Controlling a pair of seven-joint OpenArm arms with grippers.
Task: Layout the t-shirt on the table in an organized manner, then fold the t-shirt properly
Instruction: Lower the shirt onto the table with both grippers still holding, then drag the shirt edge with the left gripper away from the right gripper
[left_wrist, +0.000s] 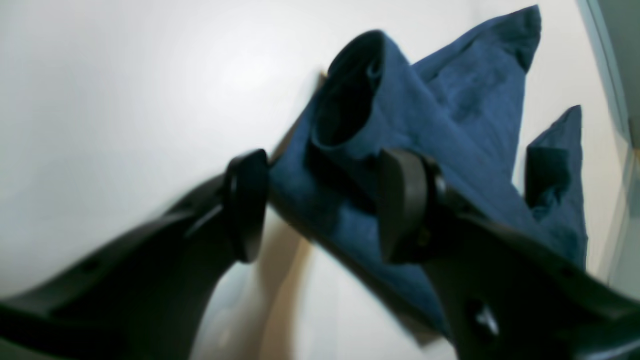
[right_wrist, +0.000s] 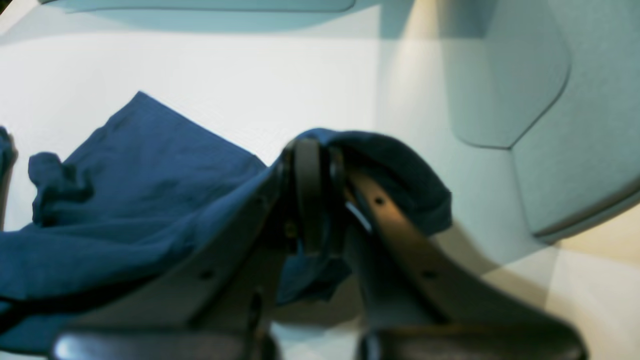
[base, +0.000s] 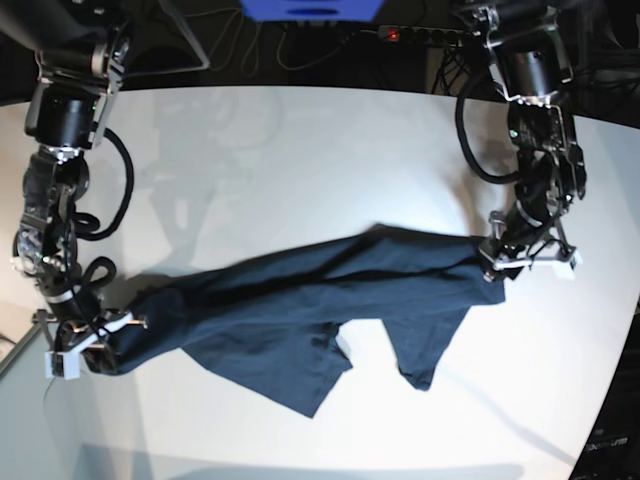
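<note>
Base view shows the t-shirt (base: 300, 290) stretched in a long band across the table (base: 300, 150), and everything here is placed against that band. At its end on this view's left, nearest the camera, the right gripper (base: 88, 338) pinches a bunched corner, jaws clamped tight on the cloth. The middle of the band sags to the tabletop, with two loose flaps hanging toward the near edge, so the shirt is spread but not yet flat. At the band's other end, further back, the left gripper (base: 505, 255) sits against the cloth; from here I cannot tell whether it grips.

The two arms seem to stand at opposite ends so as to pull the cloth out straight, a sensible start to laying it out.

The left wrist view settles what the base view leaves open: the left gripper's (left_wrist: 320, 205) jaws stand well apart, with a rolled fold of t-shirt (left_wrist: 450, 110) lying between them, touching one pad yet not pinched, so that end looks released. The right wrist view shows the right gripper (right_wrist: 312, 195) closed with t-shirt (right_wrist: 140, 175) draped over its fingers, and beyond it a pale grey panel (right_wrist: 510, 85) the other views miss.
</note>
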